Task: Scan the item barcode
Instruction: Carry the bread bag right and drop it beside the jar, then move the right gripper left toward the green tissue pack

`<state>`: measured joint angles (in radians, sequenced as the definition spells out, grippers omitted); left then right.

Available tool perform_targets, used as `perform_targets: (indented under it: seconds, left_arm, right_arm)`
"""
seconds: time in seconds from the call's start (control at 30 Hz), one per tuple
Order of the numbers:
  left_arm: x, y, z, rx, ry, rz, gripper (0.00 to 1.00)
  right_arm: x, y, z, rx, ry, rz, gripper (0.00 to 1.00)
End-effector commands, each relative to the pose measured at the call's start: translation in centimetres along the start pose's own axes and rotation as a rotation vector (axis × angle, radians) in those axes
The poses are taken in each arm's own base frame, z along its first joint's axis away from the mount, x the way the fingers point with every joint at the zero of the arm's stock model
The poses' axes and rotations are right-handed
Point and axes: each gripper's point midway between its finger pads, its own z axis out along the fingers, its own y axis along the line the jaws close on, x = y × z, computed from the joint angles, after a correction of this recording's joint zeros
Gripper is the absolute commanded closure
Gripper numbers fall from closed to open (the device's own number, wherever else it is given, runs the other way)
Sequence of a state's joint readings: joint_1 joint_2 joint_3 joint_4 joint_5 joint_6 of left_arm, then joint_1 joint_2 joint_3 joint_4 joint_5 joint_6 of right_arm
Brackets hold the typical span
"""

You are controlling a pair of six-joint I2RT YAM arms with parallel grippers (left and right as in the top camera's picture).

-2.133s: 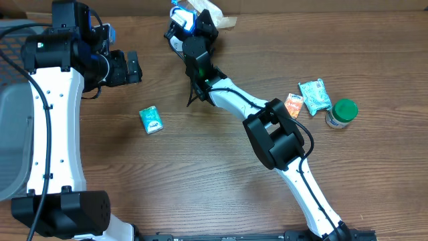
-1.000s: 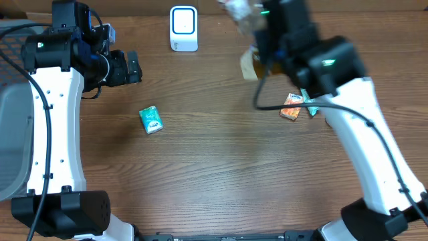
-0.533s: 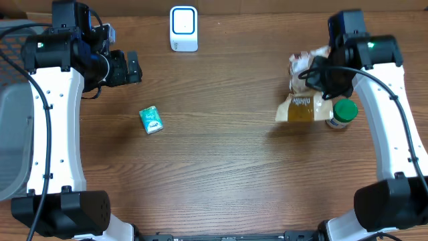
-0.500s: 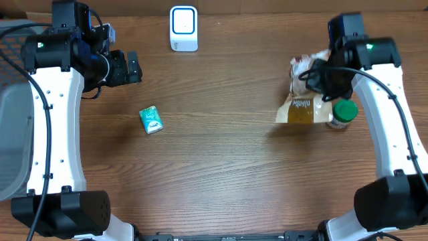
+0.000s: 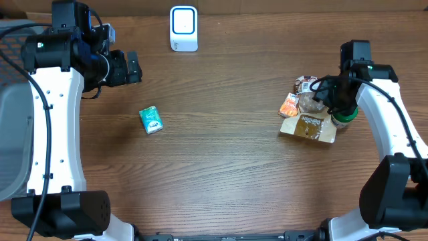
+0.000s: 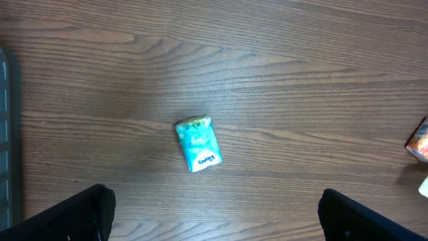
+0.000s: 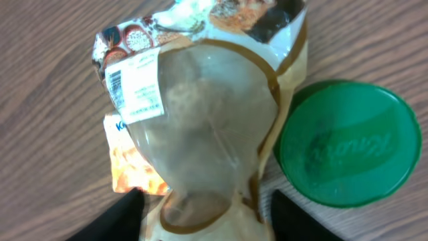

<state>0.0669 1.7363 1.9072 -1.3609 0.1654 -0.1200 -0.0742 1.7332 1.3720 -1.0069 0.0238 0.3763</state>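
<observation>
Right gripper [image 7: 208, 198]: jaws spread, one finger on each side of the lower end of the snack bag [image 7: 200, 120], no pinch visible, so not gripping. The snack bag lies flat on the table [image 5: 221, 167] at the right of the overhead frame, with its barcode label [image 7: 134, 84] facing up at the upper left of the wrist view. It overlaps an orange packet [image 7: 130, 167] and sits against the green-lidded jar [image 7: 344, 150] to its right. Scanner [image 5: 183, 28] is at top centre, well apart from the snack bag. Left gripper [image 6: 214, 195]: wide open, empty, above a teal tissue pack [image 6: 197, 143]
</observation>
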Motion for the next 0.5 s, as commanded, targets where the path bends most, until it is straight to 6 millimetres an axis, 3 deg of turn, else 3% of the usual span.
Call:
perform_targets:
  seconds: [0.0, 0.23, 0.47]
  left_arm:
    - [-0.5, -0.5, -0.8, 0.014, -0.03, 0.018, 0.0]
    - [-0.5, -0.5, -0.8, 0.014, -0.03, 0.018, 0.0]
    - [-0.5, -0.5, -0.8, 0.014, -0.03, 0.018, 0.01]
  right_arm:
    - [-0.8, 0.9, -1.1, -0.041, -0.02, -0.052, 0.33]
    - [-2.9, 3.0, -7.0, -0.113, -0.057, -0.082, 0.31]
    - [-2.6, 6.7, -12.5, -0.324, -0.046, -0.218, 0.31]
